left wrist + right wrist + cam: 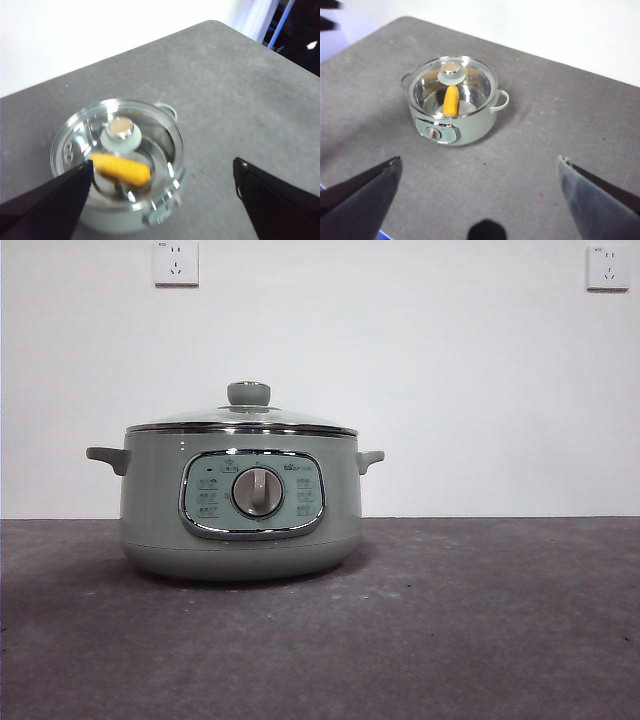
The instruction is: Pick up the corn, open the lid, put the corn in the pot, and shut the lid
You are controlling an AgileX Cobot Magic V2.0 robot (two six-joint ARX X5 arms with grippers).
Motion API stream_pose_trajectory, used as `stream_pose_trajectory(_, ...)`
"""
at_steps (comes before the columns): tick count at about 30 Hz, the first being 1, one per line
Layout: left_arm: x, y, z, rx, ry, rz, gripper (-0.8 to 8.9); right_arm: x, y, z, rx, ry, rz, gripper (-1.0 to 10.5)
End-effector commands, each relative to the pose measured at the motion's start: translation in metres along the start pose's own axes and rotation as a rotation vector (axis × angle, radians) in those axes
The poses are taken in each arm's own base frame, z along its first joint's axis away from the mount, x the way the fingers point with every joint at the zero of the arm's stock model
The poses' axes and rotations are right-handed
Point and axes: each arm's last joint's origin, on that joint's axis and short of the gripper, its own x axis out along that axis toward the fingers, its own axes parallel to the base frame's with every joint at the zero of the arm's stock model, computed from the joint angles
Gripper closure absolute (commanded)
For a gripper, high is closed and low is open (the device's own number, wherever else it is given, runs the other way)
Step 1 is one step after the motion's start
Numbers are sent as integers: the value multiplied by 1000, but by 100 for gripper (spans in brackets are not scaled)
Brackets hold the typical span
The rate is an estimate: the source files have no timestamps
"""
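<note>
**Both arms clear, lid seated**

Two open, empty grippers, left point(162, 200) and right point(480, 192), hang above the sage-green electric pot point(240, 505). The stubby yellow corn cob point(451, 100) lies inside it, under the clear glass lid point(452, 85). Withdraw straight upward, avoiding the green knob point(248, 393).

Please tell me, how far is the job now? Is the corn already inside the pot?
It looks finished. The corn lies inside the pot, seen through the glass lid, which sits closed on the rim. Nothing is in hand: the left end effector and right end effector are both open, away from the pot. Nothing seems left.
</note>
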Motion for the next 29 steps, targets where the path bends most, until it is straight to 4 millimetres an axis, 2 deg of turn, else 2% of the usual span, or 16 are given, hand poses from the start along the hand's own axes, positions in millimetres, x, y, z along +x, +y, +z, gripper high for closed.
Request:
stream_pose_trajectory(1, -22, -8, -9, -24, 12, -42, 342, 11, 1, 0, -35, 59, 0, 413)
stream_pose_trajectory(5, -54, -18, -24, -38, 20, -87, 342, 24, 3, 5, -45, 94, 22, 412)
stream_pose_trajectory(9, -72, -23, -34, -40, 28, -87, 342, 31, 5, 7, -48, 112, 79, 412)
stream_pose_trajectory(16, -81, -26, -41, -45, 46, -88, 352, 37, 6, 9, -57, 127, 116, 415)
stream_pose_trajectory(18, -81, -26, -41, -47, 51, -96, 419, 38, 7, 9, -57, 129, 116, 425)
stream_pose_trajectory(19, -81, -26, -41, -47, 52, -98, 474, 38, 7, 9, -57, 129, 117, 462)
stream_pose_trajectory(21, -79, -26, -41, -49, 55, -103, 610, 38, 7, 9, -57, 130, 119, 615)
stream_pose_trajectory(24, -78, -25, -40, -50, 59, -103, 815, 38, 7, 9, -59, 130, 124, 928)
stream_pose_trajectory(25, -78, -25, -40, -50, 60, -103, 827, 38, 7, 9, -60, 130, 125, 969)
stream_pose_trajectory(29, -77, -25, -40, -47, 61, -103, 821, 38, 7, 9, -60, 130, 126, 955)
